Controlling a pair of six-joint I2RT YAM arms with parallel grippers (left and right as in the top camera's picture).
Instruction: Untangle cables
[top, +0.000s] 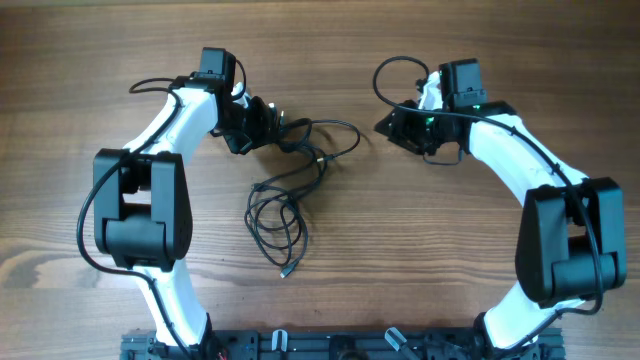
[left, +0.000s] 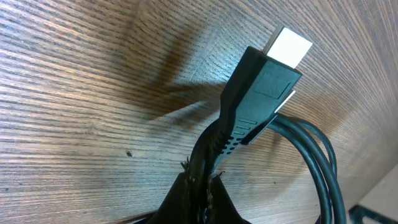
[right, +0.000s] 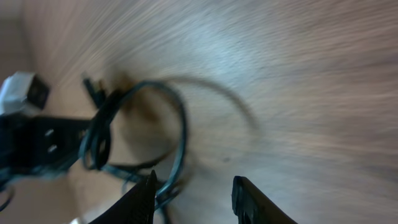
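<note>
The black fingers (right: 249, 199) of the right gripper (right: 194, 196) stand apart with nothing between them. That view is smeared, so I cannot say how close they hang to the wood. The left gripper (left: 199, 193) is clamped shut on the thin black flexible cables (top: 285, 195), just behind a flat black plug with a bright metal tip (left: 267, 81). The plug sticks out past the fingertips, with a doubled strand bending round beside it.

Nearest the robot's base, one small loose plug end (top: 287, 272) lies alone on the brown wood-grain table (top: 450, 280), its cord leading away into the pile. Farther out, between the two arms, the cords cross one another in several overlapping loops. As far as the overhead view shows, this is a loose clump rather than a tight knot. Farther again, a wider loop (top: 335, 135) swings out to the right from the left gripper and bends back onto the pile. The right gripper sits apart from that loop, to its right.

The job looks barely past its start. One end is in hand and one lies free, but no cable is laid out on its own, and the middle crossings are all left to pull apart. The empty right gripper would need a hold on a strand before any separating can be done.
</note>
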